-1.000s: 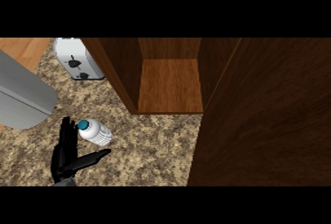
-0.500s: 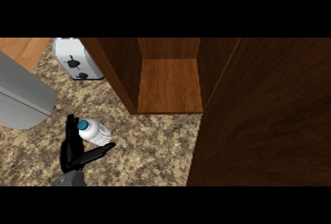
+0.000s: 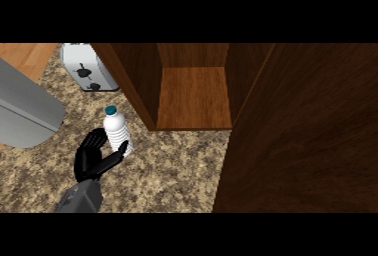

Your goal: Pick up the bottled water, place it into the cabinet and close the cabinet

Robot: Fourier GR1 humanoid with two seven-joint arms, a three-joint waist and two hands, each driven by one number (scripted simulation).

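While our left hand (image 3: 94, 159) curls its fingers and thumb round the lower part of the bottle (image 3: 115, 127), the bottle sits upright just left of the open cabinet (image 3: 193, 97). We judge the grasp made. Placing it inside and shutting the door (image 3: 303, 130) remain.

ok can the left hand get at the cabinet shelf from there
Probably yes. The left hand, curled round the bottled water, sits just front-left of the open cabinet; nothing stands on the counter between.
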